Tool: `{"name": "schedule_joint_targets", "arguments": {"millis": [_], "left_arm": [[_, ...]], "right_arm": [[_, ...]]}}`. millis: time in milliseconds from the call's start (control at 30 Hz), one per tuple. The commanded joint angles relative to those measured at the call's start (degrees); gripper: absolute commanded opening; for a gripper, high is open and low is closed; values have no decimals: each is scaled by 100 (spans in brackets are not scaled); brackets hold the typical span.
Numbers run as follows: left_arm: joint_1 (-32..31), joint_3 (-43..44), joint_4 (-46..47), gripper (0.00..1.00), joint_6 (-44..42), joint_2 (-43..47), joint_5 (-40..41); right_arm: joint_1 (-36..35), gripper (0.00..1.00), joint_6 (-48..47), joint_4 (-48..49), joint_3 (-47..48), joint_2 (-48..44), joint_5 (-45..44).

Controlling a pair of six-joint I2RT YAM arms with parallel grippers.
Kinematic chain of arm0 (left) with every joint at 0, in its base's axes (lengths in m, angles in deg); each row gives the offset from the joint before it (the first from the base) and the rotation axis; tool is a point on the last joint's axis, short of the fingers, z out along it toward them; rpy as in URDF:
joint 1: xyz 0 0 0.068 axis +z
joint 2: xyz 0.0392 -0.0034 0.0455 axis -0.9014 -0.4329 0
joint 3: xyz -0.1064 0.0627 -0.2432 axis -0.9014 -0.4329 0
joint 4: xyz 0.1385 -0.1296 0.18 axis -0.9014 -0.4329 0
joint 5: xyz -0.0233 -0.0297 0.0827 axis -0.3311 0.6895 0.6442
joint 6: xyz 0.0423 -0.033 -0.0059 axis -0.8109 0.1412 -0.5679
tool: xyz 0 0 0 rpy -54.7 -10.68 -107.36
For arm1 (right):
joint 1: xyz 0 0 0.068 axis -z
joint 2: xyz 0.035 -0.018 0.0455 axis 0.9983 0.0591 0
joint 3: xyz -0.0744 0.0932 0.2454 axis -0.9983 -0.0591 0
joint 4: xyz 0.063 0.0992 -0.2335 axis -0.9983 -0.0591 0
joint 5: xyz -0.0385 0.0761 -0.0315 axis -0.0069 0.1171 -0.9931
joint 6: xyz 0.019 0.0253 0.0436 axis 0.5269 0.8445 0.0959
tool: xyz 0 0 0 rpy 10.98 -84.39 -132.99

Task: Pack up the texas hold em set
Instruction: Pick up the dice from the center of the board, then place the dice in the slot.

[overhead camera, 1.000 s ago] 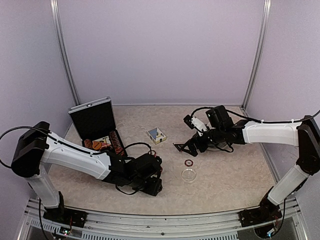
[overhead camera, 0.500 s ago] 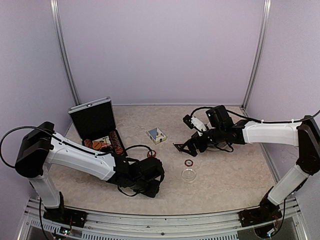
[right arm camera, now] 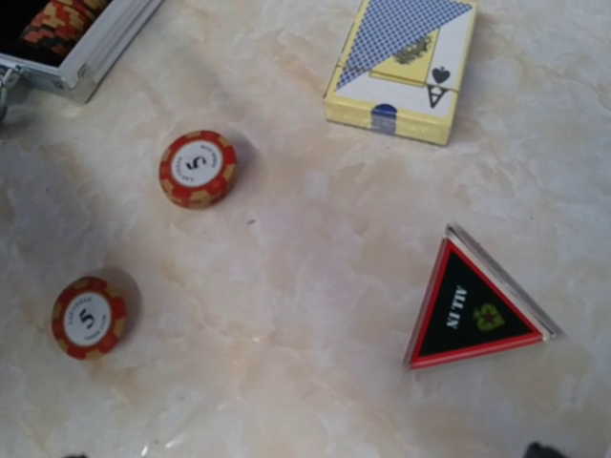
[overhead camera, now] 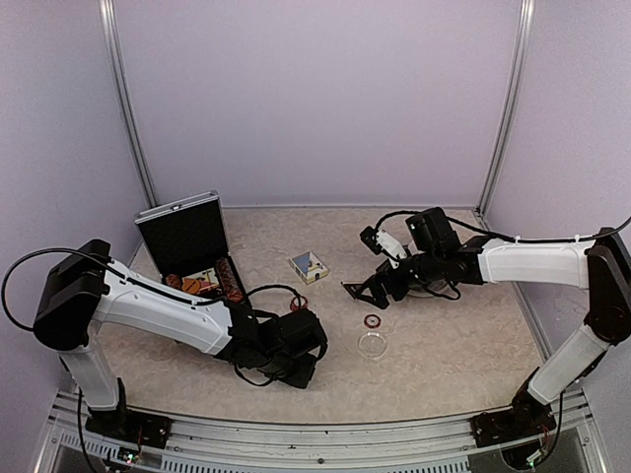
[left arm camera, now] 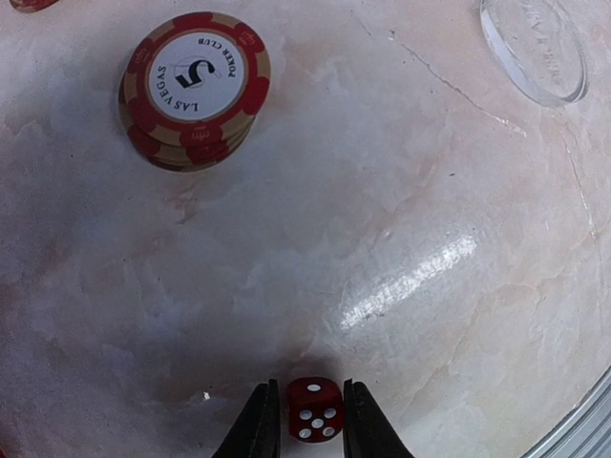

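Observation:
In the left wrist view a tiny red die (left arm camera: 314, 408) lies on the table, and my left gripper (left arm camera: 311, 420) is closing on it, one finger on each side. A stack of red-and-white poker chips (left arm camera: 196, 86) and the clear disc (left arm camera: 533, 48) lie beyond it. The silver briefcase (overhead camera: 182, 236) stands open at the back left, with chips in it. My right gripper (overhead camera: 361, 289) hangs open over the black triangular marker (right arm camera: 473, 315). A card box (right arm camera: 401, 67) and two chip stacks (right arm camera: 198, 168) (right arm camera: 88, 317) lie near it.
The marbled table is walled on three sides by lilac panels. A closed card box (overhead camera: 309, 266) sits mid-table. A chip (overhead camera: 374, 321) and the clear disc (overhead camera: 373, 344) lie between the arms. The metal front rail (overhead camera: 296, 443) runs along the near edge.
My left gripper's jaws have narrowed around the red die, and the left arm has shifted slightly toward the near edge. The right arm has not moved.

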Motion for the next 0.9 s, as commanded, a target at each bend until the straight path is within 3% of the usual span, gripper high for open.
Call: {"name": "schedule_joint_targets", "arguments": {"millis": [0,400,867], "left_arm": [[-48,142,-241,24,-10,-56,140],[-69,242,-344,16,-79,24,257],[453,-29,-933,11,147,980,1499]], "right_arm": [[26,99,-41,87,-39,-32,94],[29,99,-45,74,3,16,160],[23,99,-50,102,-57,-44,157]]}}
